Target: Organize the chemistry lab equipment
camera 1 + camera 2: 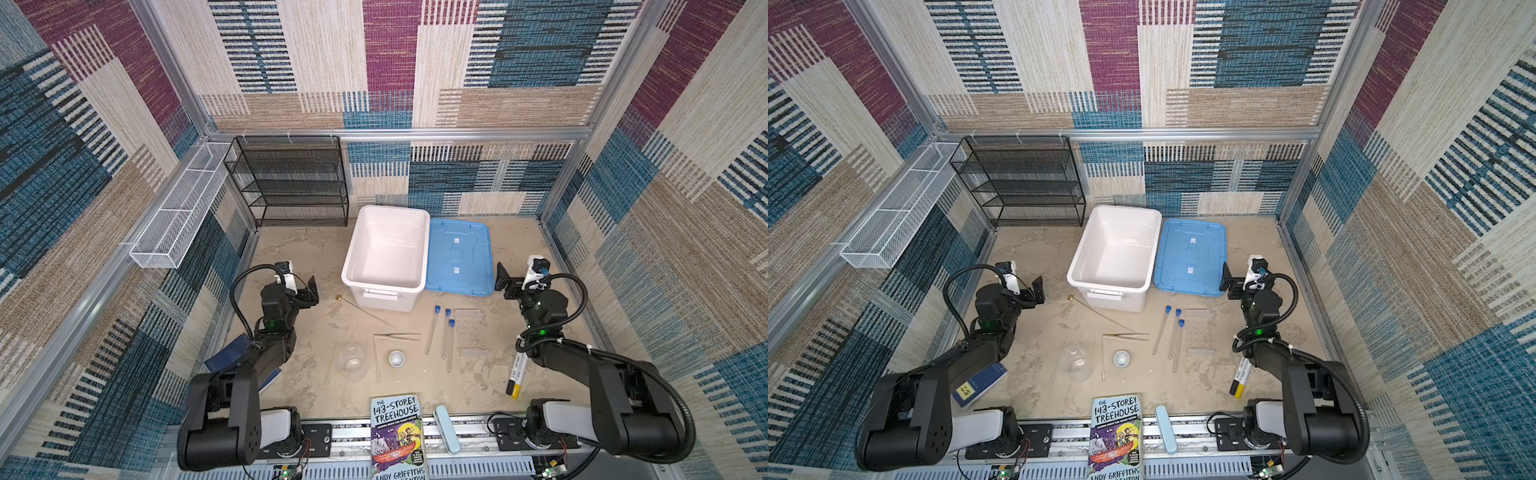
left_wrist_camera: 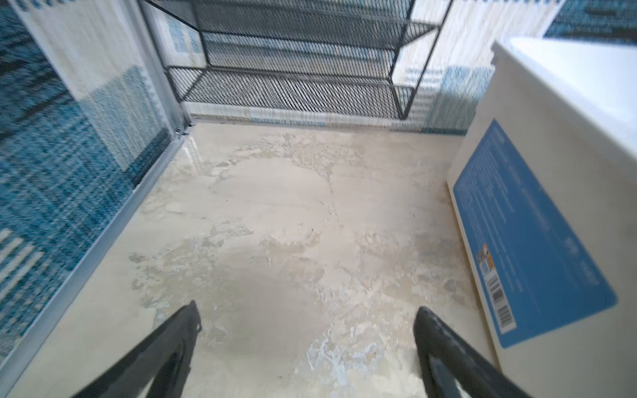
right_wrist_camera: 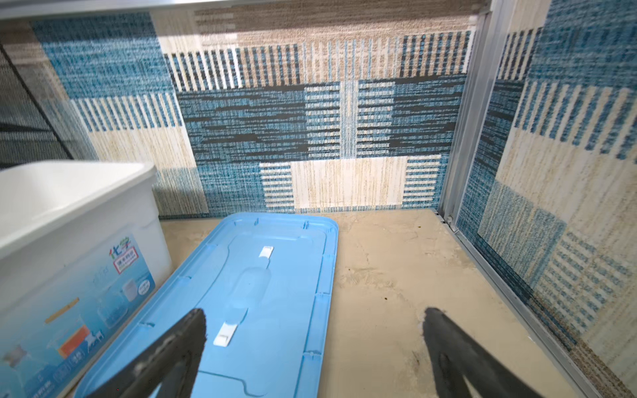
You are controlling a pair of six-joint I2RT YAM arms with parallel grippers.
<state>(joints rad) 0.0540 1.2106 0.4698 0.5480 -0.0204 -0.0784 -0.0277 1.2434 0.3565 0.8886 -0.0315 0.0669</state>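
Spread wide, holding nothing: left jaws above bare beige surface (image 2: 275, 206) beside the white plastic bin (image 1: 384, 299), right jaws over the edge of the flat blue lid (image 3: 262, 293). Put away so far, judging by the empty bin: nothing. Lying loose on the surface before it: clear round flask (image 1: 352, 360), metal tweezers (image 1: 397, 336), long brass-tipped rod (image 1: 365, 311), small grey dish (image 1: 397, 358), thin glass sticks (image 1: 377, 361), three blue-capped clear tubes (image 1: 446, 336), clear rack (image 1: 471, 332). All left to do.

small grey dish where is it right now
In both top views the small grey dish sits on the table near the front middle, right of the clear round flask and just in front of the metal tweezers, apart from both.
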